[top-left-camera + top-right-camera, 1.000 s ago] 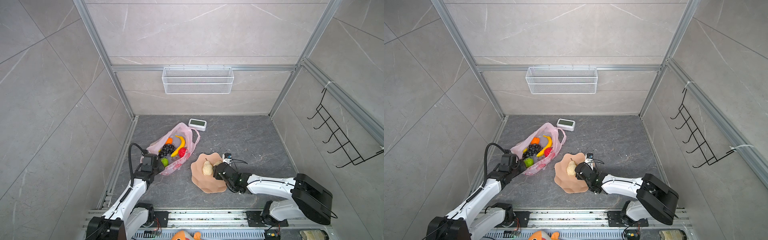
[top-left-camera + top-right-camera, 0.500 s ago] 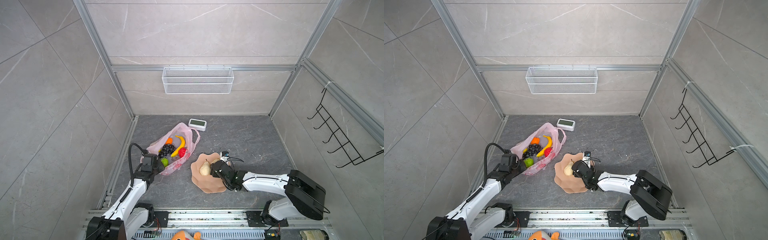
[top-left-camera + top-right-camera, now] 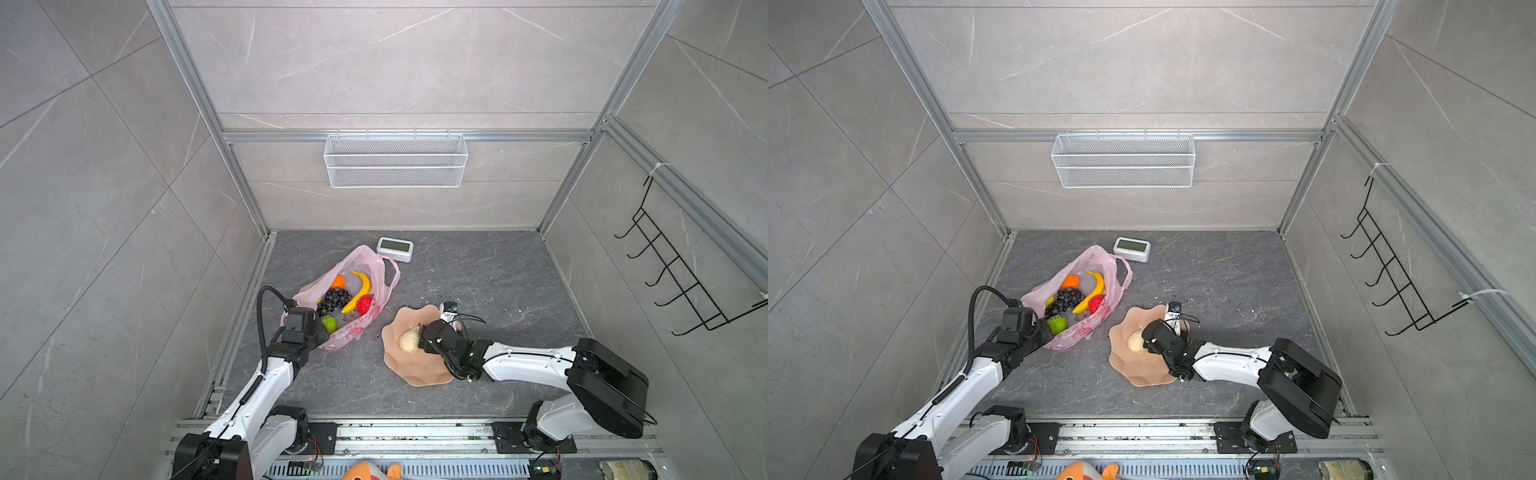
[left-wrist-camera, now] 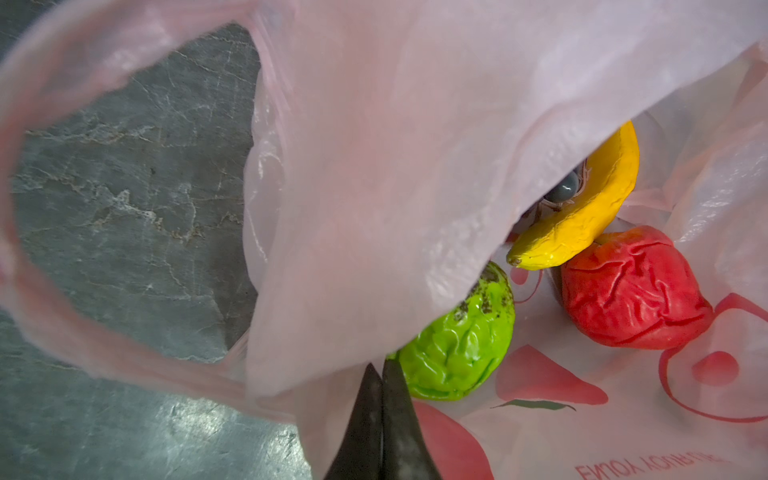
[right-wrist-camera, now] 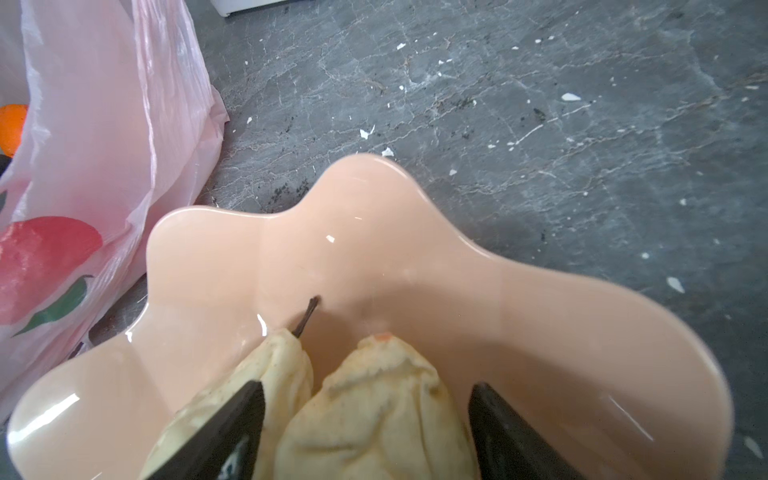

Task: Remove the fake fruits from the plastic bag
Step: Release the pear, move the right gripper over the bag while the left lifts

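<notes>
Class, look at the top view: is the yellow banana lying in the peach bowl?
No, the banana lies inside the pink bag, while the peach bowl holds only beige fruit.

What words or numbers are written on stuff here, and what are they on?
"ENJOY YOUR": red print on the pink bag, upside down in the left wrist view; the rest runs out of the picture.
Screen of the small white box: too small to read.
Label on the bottle at the front edge: too blurred to read.
</notes>
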`<state>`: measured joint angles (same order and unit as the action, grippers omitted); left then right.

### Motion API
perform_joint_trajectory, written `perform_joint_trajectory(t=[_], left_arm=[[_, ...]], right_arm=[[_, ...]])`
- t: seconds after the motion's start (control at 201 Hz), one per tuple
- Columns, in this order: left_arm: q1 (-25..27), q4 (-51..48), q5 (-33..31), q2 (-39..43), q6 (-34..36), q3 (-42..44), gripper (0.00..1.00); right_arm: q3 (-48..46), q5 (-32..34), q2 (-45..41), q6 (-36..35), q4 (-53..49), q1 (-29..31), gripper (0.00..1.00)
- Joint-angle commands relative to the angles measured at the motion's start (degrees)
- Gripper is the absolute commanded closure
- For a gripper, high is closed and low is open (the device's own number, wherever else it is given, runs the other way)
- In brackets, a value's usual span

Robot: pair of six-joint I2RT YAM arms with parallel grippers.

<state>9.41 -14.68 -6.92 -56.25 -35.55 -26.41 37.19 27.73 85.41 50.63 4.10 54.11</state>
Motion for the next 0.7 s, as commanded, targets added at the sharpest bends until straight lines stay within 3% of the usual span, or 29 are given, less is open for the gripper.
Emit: perform_joint_trajectory(t=[0.0,0.403,0.607,0.692], left_arm=[[0.3,1.4,0.5,0.3,1.3,-0.6,1.00],[0.3,-2.1,3.0,-0.1,0.7,-2.9,1.00],[0.3,-15.1,-2.0,3.6,-3.4,-8.2,0.72],[0.5,-19.9,-5.1,5.7,-4.1,-10.9,0.54]], right_arm=[[1.6,1.7,-1.6,0.5,-2.2,0.2,0.20],[7.1,1.8,-5.7,-4.7,-7.8,0.2,0.19],[12.7,-1.3,-3.2,-8.5,-7.2,0.2,0.19],[15.1,-2.7,-1.5,-9.9,-5.8,0.2,0.19]])
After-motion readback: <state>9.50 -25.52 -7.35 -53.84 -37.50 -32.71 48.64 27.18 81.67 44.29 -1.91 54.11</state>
